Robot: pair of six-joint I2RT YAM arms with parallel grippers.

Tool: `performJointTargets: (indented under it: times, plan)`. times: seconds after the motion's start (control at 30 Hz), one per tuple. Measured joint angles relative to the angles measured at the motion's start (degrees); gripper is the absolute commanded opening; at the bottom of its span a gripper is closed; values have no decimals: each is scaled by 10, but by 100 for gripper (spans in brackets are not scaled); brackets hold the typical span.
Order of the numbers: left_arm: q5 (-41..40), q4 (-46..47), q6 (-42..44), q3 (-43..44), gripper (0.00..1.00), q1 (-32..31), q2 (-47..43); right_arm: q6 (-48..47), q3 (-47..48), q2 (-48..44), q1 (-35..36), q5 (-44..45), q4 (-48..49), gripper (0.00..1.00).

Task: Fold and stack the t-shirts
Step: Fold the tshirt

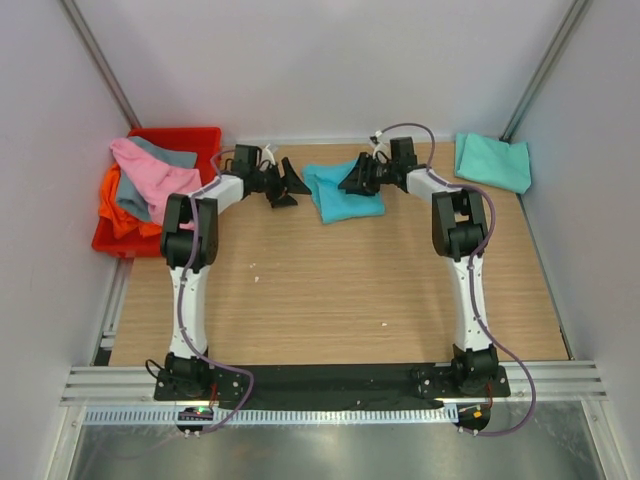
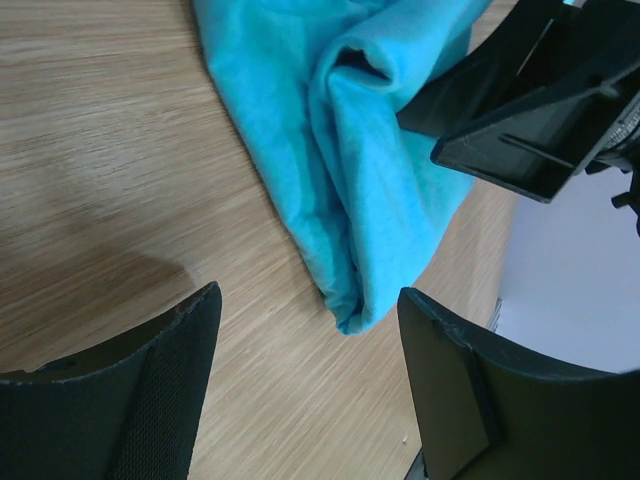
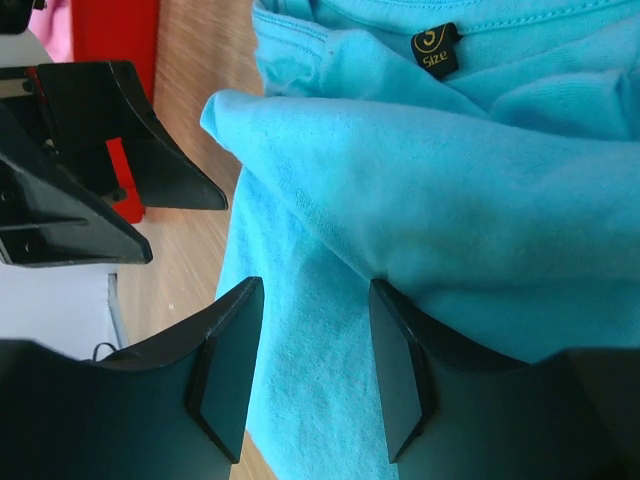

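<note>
At the table's far left corner, a pink t-shirt (image 1: 145,170), a grey one (image 1: 168,154) and an orange one (image 1: 112,208) are seen heaped loosely in a red plastic crate (image 1: 190,138), none yet folded. Just right of the crate, the left gripper (image 1: 284,186) is held low over the pale wood-grain table (image 1: 330,300), its jaws wide apart and nothing between them. Beside it, at the middle of the far edge, the turquoise-blue t-shirt (image 1: 345,203) is bunched into soft ridges, its black size label (image 3: 436,49) exposed at the collar. The right gripper (image 1: 358,178) is set over that shirt with its jaws part-way apart and a raised fold lying against one finger. The cloth is not pinched.

A fold is judged to be the aim. It would be done best if a hem corner were taken by each gripper and the limp knit drawn flat before being doubled over.

At the far right corner, a mint-teal t-shirt (image 1: 493,160) is laid as a neat flat rectangle.
</note>
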Motion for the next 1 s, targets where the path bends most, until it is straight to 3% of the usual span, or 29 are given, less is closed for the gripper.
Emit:
performJointTargets:
  times: [0.33,0.73,0.83,1.0]
  plan:
    - [31,35,-33,-43,71,0,1,-76,-102,-80,5,29,-48,53]
    - [40,57,-43,-77,68,1,-14,-101,-205,-181,44,59,-103,54]
    - [38,53,-40,-93,63,2,-28,-106,-200,-212,27,53,-129,54]
    - [31,41,-41,-130,60,1,-108,-114,-184,-249,-66,36,-132,56]
